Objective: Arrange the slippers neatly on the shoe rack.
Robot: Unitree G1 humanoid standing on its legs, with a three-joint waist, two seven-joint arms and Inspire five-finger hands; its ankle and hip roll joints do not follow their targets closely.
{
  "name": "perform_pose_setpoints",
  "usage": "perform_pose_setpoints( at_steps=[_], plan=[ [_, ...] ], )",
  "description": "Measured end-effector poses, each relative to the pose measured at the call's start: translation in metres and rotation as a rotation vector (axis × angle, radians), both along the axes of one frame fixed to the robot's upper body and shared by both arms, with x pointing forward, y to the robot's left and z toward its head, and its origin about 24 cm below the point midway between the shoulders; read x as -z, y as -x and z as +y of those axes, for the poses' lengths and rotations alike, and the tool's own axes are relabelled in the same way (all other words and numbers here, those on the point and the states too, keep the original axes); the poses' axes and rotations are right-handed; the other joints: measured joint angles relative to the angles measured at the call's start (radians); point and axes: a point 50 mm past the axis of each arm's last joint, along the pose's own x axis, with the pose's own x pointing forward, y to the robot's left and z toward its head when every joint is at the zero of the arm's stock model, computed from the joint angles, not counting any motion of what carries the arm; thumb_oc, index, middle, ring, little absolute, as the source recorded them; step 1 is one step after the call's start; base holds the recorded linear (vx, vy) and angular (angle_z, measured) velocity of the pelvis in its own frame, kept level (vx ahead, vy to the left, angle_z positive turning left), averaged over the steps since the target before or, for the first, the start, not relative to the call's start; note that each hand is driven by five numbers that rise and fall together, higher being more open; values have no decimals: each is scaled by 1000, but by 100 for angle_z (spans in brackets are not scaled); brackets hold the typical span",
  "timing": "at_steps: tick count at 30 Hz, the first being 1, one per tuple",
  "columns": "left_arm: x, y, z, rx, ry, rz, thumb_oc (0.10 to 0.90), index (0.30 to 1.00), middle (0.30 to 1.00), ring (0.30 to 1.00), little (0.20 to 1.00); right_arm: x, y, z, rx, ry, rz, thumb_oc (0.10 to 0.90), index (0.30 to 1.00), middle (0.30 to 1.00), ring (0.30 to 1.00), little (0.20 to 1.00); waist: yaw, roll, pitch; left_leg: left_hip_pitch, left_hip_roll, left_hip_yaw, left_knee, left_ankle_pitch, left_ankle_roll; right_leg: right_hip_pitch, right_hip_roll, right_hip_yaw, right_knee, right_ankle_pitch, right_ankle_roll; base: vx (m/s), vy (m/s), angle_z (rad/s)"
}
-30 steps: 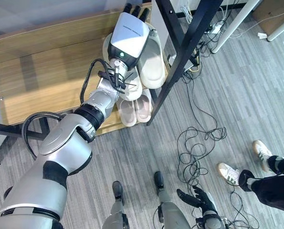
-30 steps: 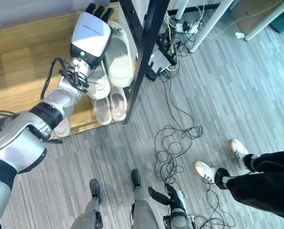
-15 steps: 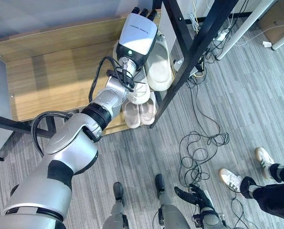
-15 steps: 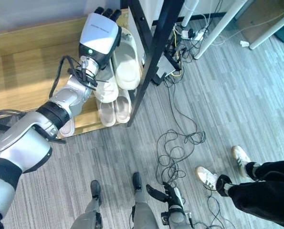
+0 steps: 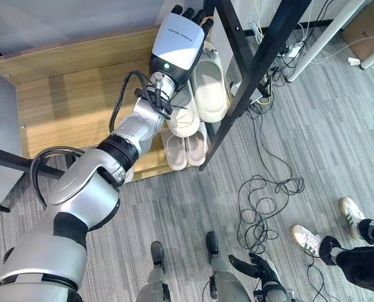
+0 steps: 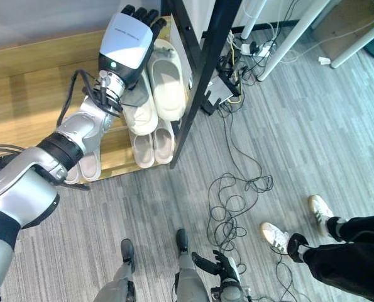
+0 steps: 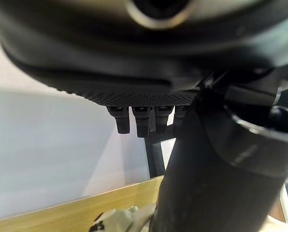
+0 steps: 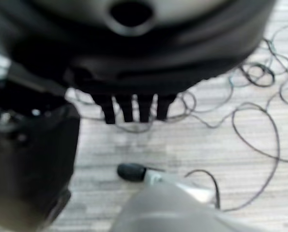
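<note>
The left hand (image 5: 177, 39) reaches over the rack's (image 5: 67, 94) right end, fingers straight above two cream slippers (image 5: 208, 88) lying side by side there. A pink pair (image 5: 185, 148) sits on the shelf below. The right hand (image 6: 219, 267) hangs low, fingers loose.

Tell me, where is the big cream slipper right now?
In the left eye view the big cream slipper lies on the wooden shoe rack, right of the left hand, beside the black post.
</note>
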Motion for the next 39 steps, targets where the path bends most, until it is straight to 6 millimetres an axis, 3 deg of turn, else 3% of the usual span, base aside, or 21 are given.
perform_pose_setpoints(
  at_steps=[12, 26, 39],
  plan=[
    [9, -3, 12, -36, -27, 30, 800, 900, 900, 900, 900, 0, 1, -8, -11, 15, 20, 800, 900, 900, 900, 900, -2, 42, 23, -11, -1, 11, 0, 0, 0, -18, 2, 9, 0, 1, 0, 1, 2, -2],
    [-5, -6, 12, -77, -154, -19, 800, 900, 900, 900, 900, -2, -1, -9, -26, 26, 13, 800, 900, 900, 900, 900, -2, 44, 22, -28, -3, 12, 0, 0, -1, -33, 0, 10, 0, 1, -1, 0, 0, 0],
    [-4, -6, 8, -74, -177, 1, 800, 900, 900, 900, 900, -4, -7, -8, -33, 25, -1, 800, 900, 900, 900, 900, -1, 46, 22, -26, 0, 7, 0, 1, -1, -28, -1, 5, 0, 1, -1, 0, 0, 0]
  ],
)
